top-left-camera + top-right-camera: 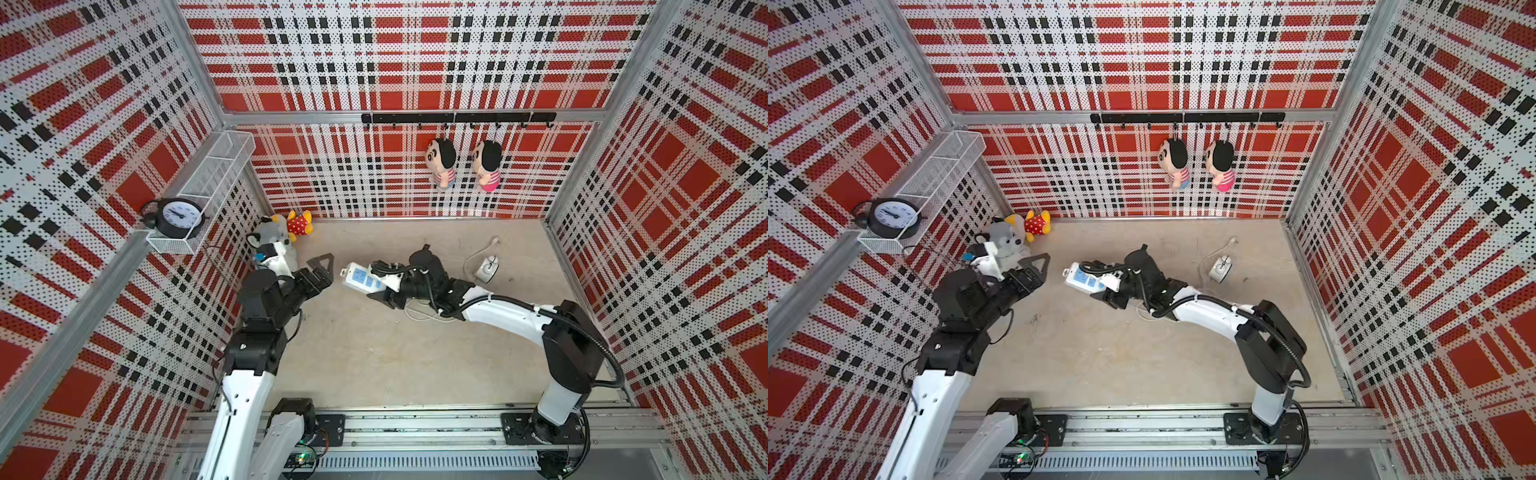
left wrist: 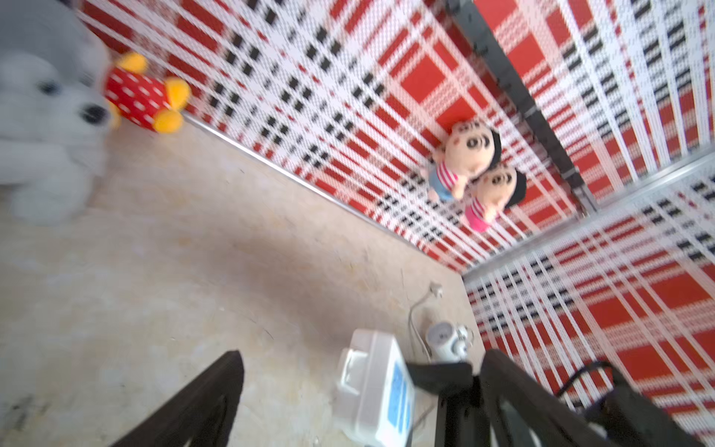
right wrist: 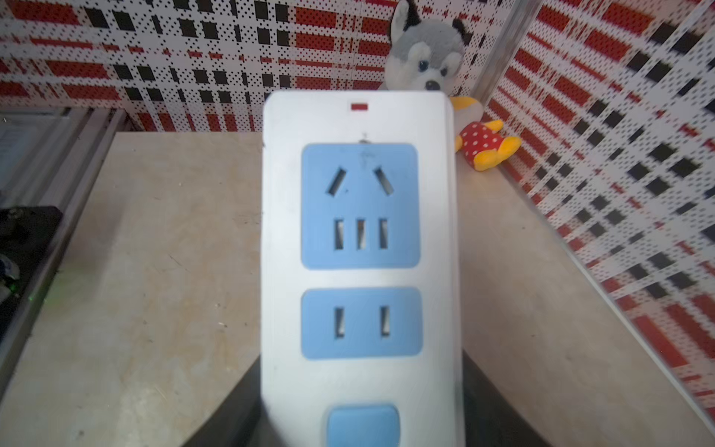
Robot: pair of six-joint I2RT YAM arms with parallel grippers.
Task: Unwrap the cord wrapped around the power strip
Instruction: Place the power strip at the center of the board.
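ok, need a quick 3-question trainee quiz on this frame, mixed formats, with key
1. True or false: the left jaws are shut on the cord.
2. What grips the strip? A) left jaws B) right jaws C) nothing
3. How many dolls hang from the rail?
Key: 1 false, they stand open and empty; 2 B; 3 two.
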